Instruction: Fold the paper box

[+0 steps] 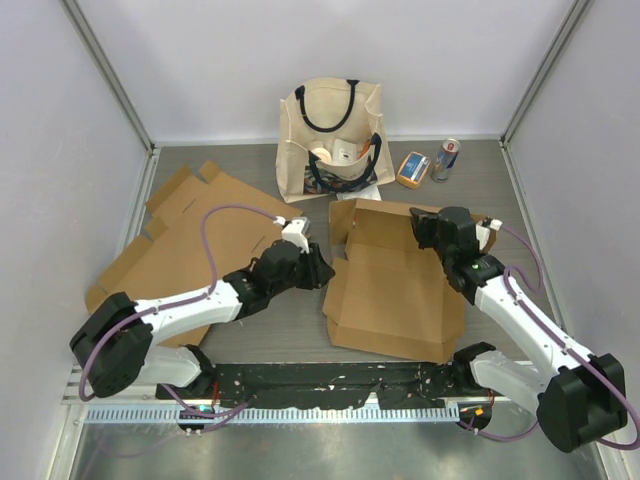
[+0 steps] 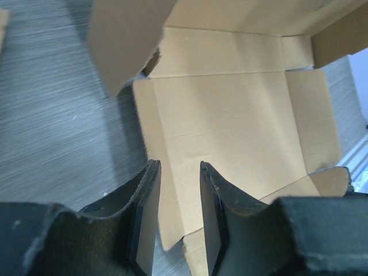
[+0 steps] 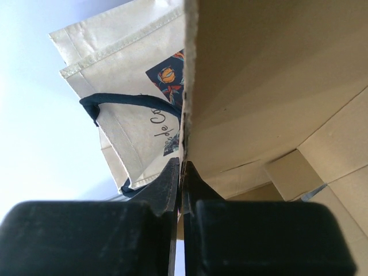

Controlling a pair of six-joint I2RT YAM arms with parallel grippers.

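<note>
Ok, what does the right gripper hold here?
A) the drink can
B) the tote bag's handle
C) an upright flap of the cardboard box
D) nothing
C: the right gripper is shut on the upright flap of the cardboard box, with the tote bag behind it.

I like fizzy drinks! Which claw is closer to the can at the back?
Right. The right claw is nearest, pinching the back flap of the cardboard box, just short of the can. The left claw is farther away, at the box's left edge.
</note>
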